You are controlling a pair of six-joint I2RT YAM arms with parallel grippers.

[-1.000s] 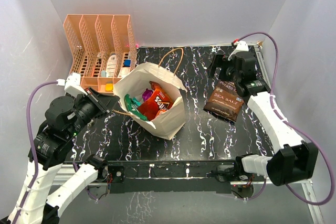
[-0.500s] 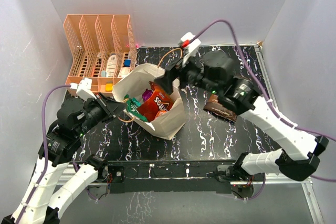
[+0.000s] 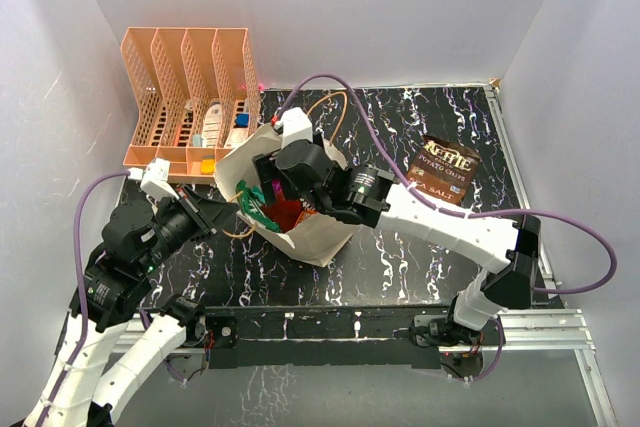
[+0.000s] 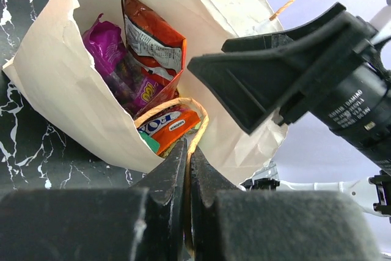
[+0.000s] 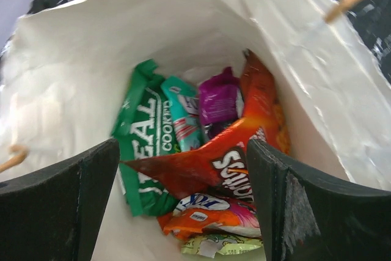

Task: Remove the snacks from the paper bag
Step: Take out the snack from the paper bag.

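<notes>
The paper bag (image 3: 325,232) stands open at the table's middle. Inside it are the snacks: a red bag (image 5: 226,157), a green packet (image 5: 143,132), a purple one (image 5: 219,99) and an orange one (image 5: 214,218). My right gripper (image 3: 285,179) is open and empty just above the bag's mouth, its fingers (image 5: 58,206) either side of the red bag. My left gripper (image 3: 230,209) is shut on the bag's near cord handle (image 4: 183,103) at the bag's left rim. A dark Kettle packet (image 3: 445,169) lies on the table to the right.
An orange slotted rack (image 3: 190,87) with small items stands at the back left, close behind the bag. The bag's far cord handle (image 3: 335,102) sticks up behind the right arm. White walls close in on the left, back and right.
My right arm swung from the back right, away from the dark packet, to over the bag's mouth. My left gripper dipped a little at the bag's rim and holds the near handle.
</notes>
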